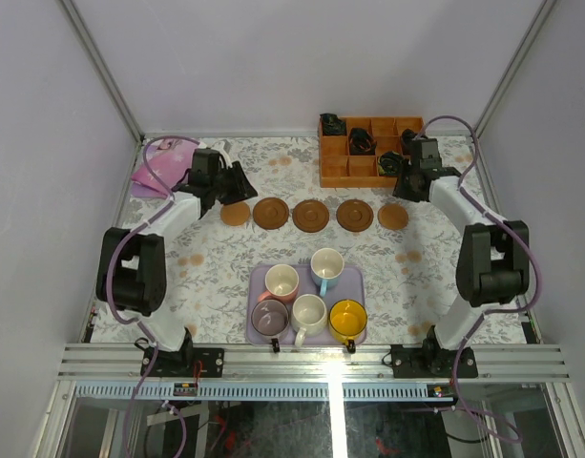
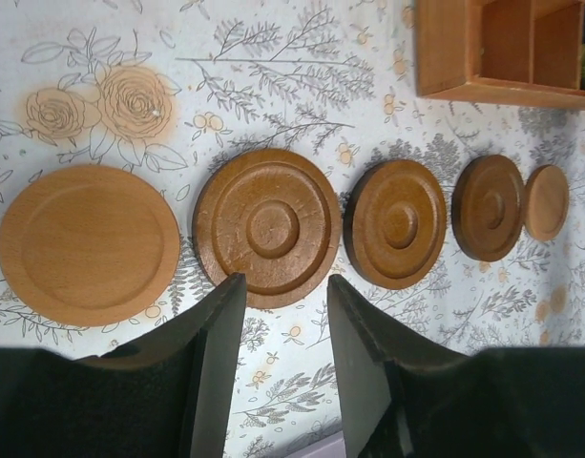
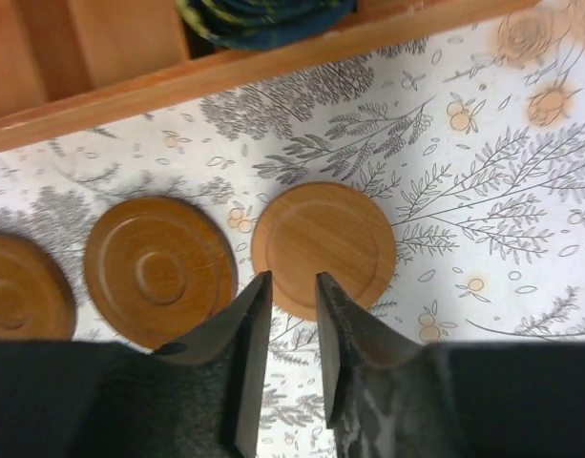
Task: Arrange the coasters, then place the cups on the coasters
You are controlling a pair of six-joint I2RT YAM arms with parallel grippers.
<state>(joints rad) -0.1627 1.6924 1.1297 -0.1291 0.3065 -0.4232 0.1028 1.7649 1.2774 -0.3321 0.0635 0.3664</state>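
Five brown coasters lie in a row across the table: the leftmost coaster (image 1: 236, 214) (image 2: 89, 243), then (image 1: 270, 213) (image 2: 273, 227), (image 1: 311, 215), (image 1: 354, 215) (image 3: 158, 270), and the rightmost coaster (image 1: 393, 217) (image 3: 323, 248). My left gripper (image 1: 231, 187) (image 2: 285, 286) hovers open just short of the two left coasters, with only table between its fingers. My right gripper (image 1: 407, 187) (image 3: 292, 281) is narrowly open, tips over the near edge of the rightmost coaster, gripping nothing. The pink cup (image 1: 281, 281), blue cup (image 1: 326, 265), purple cup (image 1: 270, 317), white cup (image 1: 308, 313) and yellow cup (image 1: 347, 320) stand in the tray.
The lavender tray (image 1: 257, 277) sits at the near centre between the arm bases. An orange-brown compartmented box (image 1: 349, 170) (image 3: 130, 95) stands at the back right, close behind the right gripper. A pink item (image 1: 154, 176) lies at the back left. White walls enclose the table.
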